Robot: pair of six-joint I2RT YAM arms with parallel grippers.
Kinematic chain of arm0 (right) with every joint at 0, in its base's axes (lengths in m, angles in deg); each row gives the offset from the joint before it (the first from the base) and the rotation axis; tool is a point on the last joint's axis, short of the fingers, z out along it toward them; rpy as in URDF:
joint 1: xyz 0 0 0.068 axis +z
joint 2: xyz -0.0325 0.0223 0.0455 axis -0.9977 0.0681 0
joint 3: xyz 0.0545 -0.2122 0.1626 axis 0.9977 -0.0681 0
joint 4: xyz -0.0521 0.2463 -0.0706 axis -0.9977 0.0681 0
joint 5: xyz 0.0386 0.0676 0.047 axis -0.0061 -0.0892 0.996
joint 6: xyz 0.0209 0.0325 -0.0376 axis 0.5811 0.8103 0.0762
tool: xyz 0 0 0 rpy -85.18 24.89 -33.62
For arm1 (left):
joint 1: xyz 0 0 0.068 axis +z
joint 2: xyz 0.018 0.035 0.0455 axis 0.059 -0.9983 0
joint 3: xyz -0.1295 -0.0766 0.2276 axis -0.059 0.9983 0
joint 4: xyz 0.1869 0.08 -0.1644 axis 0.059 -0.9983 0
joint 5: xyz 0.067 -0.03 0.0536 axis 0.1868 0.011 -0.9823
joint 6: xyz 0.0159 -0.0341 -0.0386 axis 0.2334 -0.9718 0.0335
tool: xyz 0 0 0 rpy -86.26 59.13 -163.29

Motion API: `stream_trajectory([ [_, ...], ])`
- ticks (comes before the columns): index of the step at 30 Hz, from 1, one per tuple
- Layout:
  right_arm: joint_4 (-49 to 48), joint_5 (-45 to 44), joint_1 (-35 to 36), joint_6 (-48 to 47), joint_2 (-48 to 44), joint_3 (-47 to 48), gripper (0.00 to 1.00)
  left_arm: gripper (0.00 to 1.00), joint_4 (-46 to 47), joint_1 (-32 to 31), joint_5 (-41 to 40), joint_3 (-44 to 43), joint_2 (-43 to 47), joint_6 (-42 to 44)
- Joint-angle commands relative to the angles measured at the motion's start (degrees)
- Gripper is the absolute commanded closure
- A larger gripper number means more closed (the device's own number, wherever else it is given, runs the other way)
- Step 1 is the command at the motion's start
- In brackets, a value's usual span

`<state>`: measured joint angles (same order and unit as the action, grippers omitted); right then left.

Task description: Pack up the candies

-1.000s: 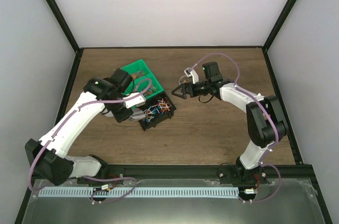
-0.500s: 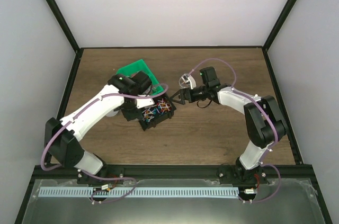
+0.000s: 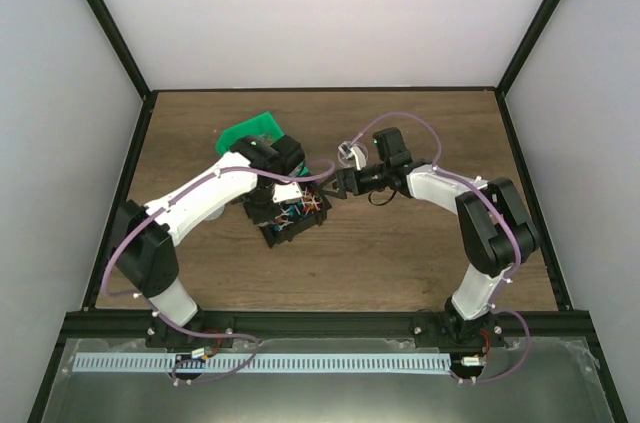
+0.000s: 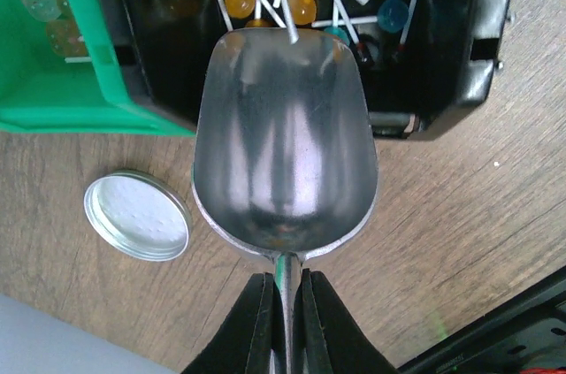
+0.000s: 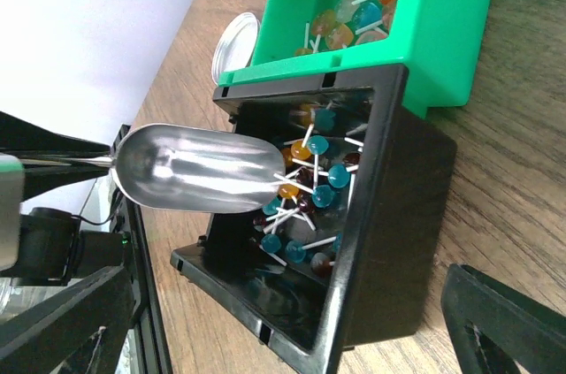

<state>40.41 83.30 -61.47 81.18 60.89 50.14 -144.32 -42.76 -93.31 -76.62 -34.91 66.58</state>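
Note:
The candies (image 5: 323, 188) are small round blue, orange and dark-red pieces on white sticks, heaped in a black bin (image 5: 380, 215). They also show in the left wrist view (image 4: 301, 10) and the top view (image 3: 290, 211). My left gripper (image 4: 285, 290) is shut on the thin handle of a metal scoop (image 4: 285, 135). The scoop is empty and its lip reaches over the bin's edge, touching the top candies. My right gripper (image 5: 287, 303) is wide open beside the bin's right corner, fingers apart from it. In the top view it (image 3: 338, 183) sits just right of the bin (image 3: 310, 228).
A green bin (image 5: 442, 29) with paler candy pieces stands against the black bin's far side; it also shows in the top view (image 3: 250, 131). A round metal lid (image 4: 137, 215) lies on the wooden table next to the green bin.
My left arm has swung right and brought the scoop over the black bin. My right gripper has moved left, closer to the bin.

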Motion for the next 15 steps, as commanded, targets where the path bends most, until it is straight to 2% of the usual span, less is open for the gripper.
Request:
stream_trajectory([
  [1,-1.6,1.1,0.6,0.7,0.7,-0.3,0.04,0.96,-1.7,-0.1,-0.4,-1.9,-2.7,-0.6],
  [8,-2.1,1.3,0.6,1.1,1.3,-0.5,0.11,0.96,1.7,-0.2,2.2,-1.3,-4.3,-0.9],
  [15,-2.4,1.3,0.6,1.4,2.4,-0.4,0.17,0.96,10.3,0.1,5.0,5.4,-1.6,-0.7],
])
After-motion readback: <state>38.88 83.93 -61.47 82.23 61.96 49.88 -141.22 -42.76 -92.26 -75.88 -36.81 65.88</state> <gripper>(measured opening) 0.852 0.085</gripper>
